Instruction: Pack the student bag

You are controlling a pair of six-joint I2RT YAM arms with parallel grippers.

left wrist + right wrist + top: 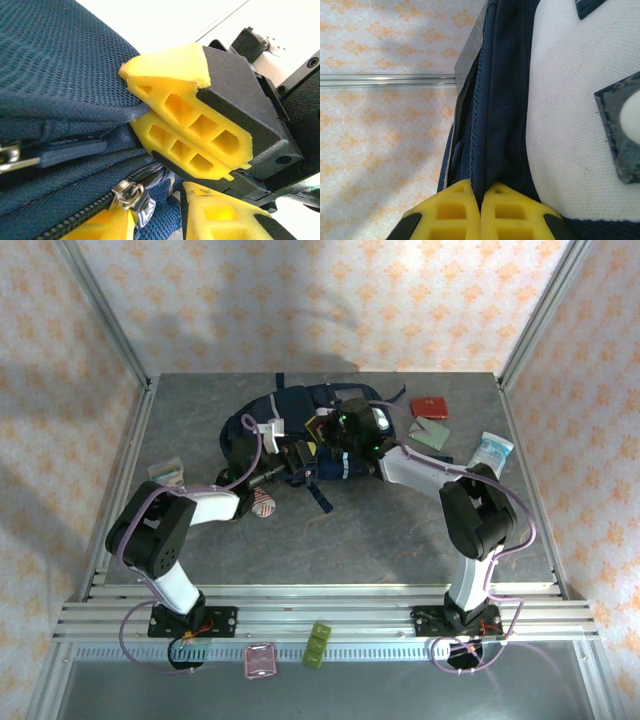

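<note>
The student bag [300,400] lies at the back middle of the table, navy with a white front patch [570,125]. My right gripper [481,192] is shut on a fold of the bag's navy fabric [505,100]. In the left wrist view its yellow fingers [190,135] pinch that same fold of the bag [60,55]. My left gripper [157,220] is open at the bag's zip, and the metal zipper pull [132,197] hangs between its fingers against the left one. From above, the left gripper [297,455] and the right gripper [330,435] meet over the bag's near side.
A red card [430,406], a green flat item [430,433] and a white-blue packet [492,450] lie to the bag's right. A small case [167,472] and a striped item [263,502] lie on the left. Pink [261,660] and green [318,644] pieces rest by the near rail.
</note>
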